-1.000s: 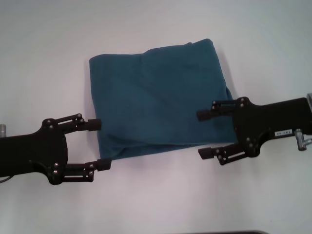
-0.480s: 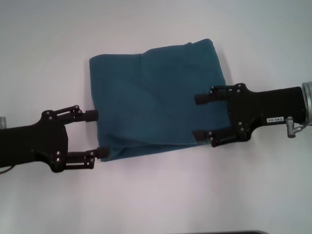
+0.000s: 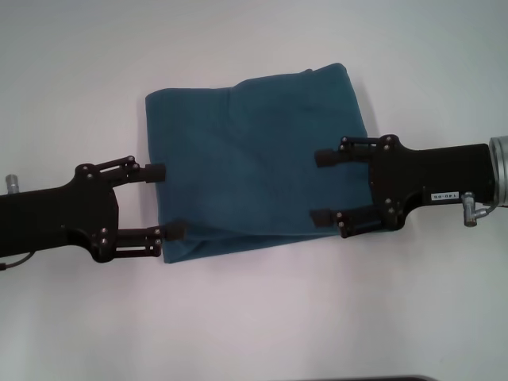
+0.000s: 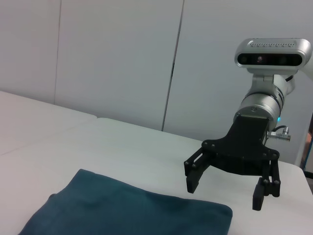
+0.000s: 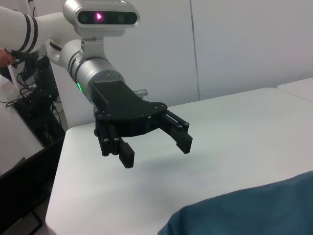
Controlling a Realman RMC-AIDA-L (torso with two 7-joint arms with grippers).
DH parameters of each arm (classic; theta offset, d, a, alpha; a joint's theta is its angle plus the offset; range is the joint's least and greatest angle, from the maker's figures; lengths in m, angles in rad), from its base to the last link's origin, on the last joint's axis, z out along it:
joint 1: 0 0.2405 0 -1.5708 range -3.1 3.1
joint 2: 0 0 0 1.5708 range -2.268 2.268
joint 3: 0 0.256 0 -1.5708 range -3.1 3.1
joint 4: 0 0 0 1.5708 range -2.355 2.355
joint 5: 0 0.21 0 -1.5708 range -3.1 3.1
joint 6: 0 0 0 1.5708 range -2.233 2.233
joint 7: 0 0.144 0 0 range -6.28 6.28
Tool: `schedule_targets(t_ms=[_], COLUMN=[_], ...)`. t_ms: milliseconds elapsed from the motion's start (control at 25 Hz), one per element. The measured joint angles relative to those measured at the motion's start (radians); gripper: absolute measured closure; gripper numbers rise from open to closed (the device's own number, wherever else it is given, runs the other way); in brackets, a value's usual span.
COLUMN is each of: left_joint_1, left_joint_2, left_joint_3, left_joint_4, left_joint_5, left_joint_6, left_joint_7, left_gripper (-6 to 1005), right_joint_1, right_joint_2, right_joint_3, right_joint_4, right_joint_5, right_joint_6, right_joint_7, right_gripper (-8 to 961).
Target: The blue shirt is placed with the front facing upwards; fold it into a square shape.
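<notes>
The blue shirt (image 3: pixel 254 175) lies folded into a rough square in the middle of the white table, with no print showing. My left gripper (image 3: pixel 165 202) is open at the shirt's near left edge, its fingertips at the cloth's border. My right gripper (image 3: pixel 321 187) is open over the shirt's right part, fingers pointing inward. In the left wrist view the right gripper (image 4: pixel 227 188) hangs just above the far edge of the shirt (image 4: pixel 127 210). The right wrist view shows the left gripper (image 5: pixel 156 149) open above the table beyond the shirt (image 5: pixel 244 210).
The white table (image 3: pixel 254 317) spreads on all sides of the shirt. A dark edge (image 3: pixel 357 379) runs along the bottom of the head view. Cables and equipment (image 5: pixel 34 98) stand off the table behind the left arm.
Both grippers have moved inward. The left one rose and came up against the shirt's left edge; the right one slid left over the shirt's right part. The shirt has not moved.
</notes>
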Motion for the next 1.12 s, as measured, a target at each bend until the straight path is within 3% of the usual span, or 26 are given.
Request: schedule_targets(t_ms=[1120], left_joint_1=[0.005], left_joint_2=[0.000], left_joint_3=[0.000], left_joint_4=[-0.003], left_joint_5=[-0.001], left_joint_6=[0.009], left_joint_7=[0.008], left_gripper=[140], right_joint_1=[0.000], right_joint_2=[0.000], right_joint_3=[-0.005], right_joint_4=[0.002], right_joint_5=[0.001], right_joint_6=[-0.005], right_joint_7=[-0.002], right_gripper=[34])
